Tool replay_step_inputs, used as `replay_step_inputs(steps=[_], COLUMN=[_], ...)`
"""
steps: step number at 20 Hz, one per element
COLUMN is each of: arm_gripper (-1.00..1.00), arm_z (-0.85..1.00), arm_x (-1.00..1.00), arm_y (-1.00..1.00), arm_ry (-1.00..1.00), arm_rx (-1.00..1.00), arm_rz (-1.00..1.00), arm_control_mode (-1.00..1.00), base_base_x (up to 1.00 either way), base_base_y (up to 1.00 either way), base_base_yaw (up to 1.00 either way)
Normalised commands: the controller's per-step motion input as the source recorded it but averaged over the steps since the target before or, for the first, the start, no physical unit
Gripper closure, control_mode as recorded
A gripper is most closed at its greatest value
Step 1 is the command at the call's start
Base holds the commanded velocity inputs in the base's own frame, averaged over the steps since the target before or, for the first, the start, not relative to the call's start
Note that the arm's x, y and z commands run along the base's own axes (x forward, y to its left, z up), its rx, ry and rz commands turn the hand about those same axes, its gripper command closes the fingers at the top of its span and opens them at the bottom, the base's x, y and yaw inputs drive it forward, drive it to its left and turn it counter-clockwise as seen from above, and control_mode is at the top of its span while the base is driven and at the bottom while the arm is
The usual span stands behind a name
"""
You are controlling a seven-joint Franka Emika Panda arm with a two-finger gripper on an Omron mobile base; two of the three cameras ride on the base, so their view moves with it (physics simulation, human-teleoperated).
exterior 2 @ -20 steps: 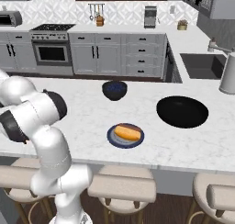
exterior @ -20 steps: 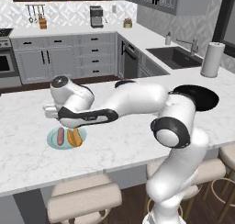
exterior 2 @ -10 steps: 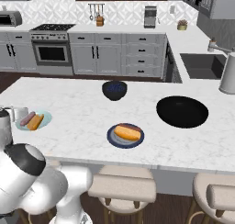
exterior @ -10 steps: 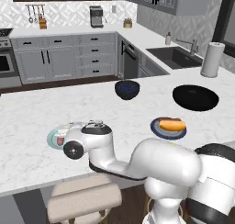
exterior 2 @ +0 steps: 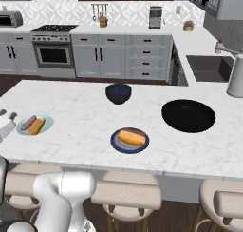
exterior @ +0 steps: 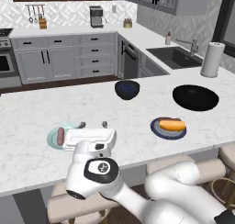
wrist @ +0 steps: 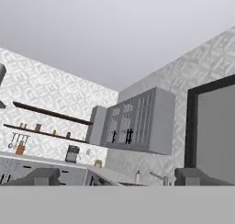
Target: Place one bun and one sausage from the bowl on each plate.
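Now both plates seem filled; the gripper [exterior: 92, 125] stands open and empty, needing only to retreat.

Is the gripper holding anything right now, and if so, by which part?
Nothing is held. The gripper has its jaws wide open and empty, by the aqua plate, where a sausage and a bun already lie.

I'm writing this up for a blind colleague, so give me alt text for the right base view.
A white marble counter holds a pale aqua plate with a sausage and a bun, and a dark plate with another bun. A wide black bowl sits right, a small blue bowl behind.
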Motion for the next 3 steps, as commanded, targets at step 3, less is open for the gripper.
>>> replay_step_inputs(steps=[3], arm_gripper=[-1.0], arm_z=[0.95], arm_x=[-0.75], arm_y=[0.15], arm_ry=[-0.01], arm_rx=[-0.21], arm_rz=[-0.06], arm_control_mode=[-1.0], base_base_x=[0.0], base_base_y=[0.0], base_base_yaw=[0.0])
